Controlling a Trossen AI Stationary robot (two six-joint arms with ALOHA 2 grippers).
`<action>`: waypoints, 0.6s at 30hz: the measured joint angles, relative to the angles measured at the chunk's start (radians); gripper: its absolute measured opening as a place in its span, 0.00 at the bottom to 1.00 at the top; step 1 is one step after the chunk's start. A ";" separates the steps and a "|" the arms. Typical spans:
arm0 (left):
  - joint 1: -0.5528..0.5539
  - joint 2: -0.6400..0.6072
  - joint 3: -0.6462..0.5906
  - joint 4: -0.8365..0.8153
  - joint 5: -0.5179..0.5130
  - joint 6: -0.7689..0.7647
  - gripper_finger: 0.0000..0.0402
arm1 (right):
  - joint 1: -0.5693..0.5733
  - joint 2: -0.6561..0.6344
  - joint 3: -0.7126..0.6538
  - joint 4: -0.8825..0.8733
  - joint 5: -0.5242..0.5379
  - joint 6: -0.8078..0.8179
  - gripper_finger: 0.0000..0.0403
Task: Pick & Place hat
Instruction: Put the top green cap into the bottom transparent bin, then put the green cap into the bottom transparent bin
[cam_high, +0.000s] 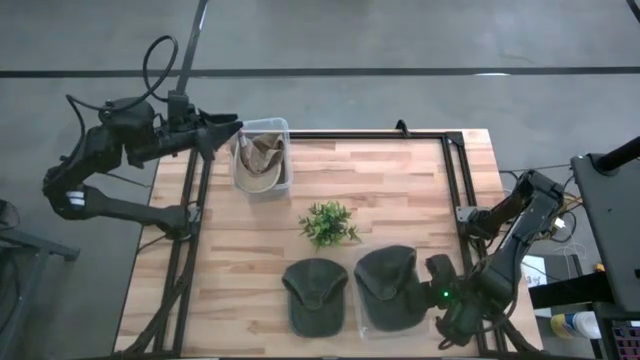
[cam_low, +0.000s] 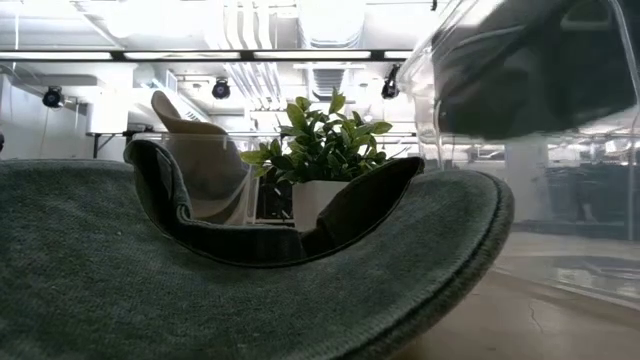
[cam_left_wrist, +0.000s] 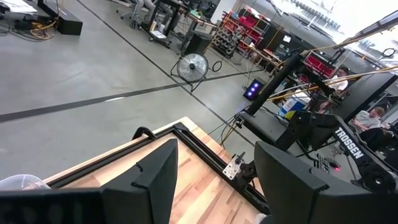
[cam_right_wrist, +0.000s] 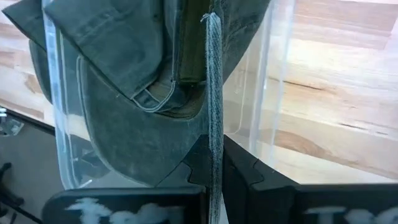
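My right gripper (cam_right_wrist: 212, 163) has its jaws clamped on the edge of the green hat (cam_high: 388, 283), which hangs over the clear bin (cam_high: 366, 318) at the table's (cam_high: 400, 190) near right. I'd keep the pinch firm and lower slowly so the brim clears the bin wall. Left gripper (cam_left_wrist: 214, 180) hangs jaws apart over the far-left bin (cam_high: 285, 125), holding nothing.

A small plant (cam_high: 327, 222) stands mid-table, two caps (cam_high: 317, 293) (side by side) nearer the front edge.
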 joint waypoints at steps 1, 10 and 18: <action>0.000 0.000 0.000 0.000 0.000 0.000 0.51 | 0.000 0.002 0.001 0.000 0.000 0.000 0.03; 0.000 0.007 -0.001 0.000 0.000 0.009 0.51 | -0.028 0.015 0.000 0.000 -0.006 0.005 0.08; 0.000 0.008 -0.001 -0.001 0.003 0.010 0.51 | -0.055 0.009 0.000 0.086 -0.002 -0.054 0.41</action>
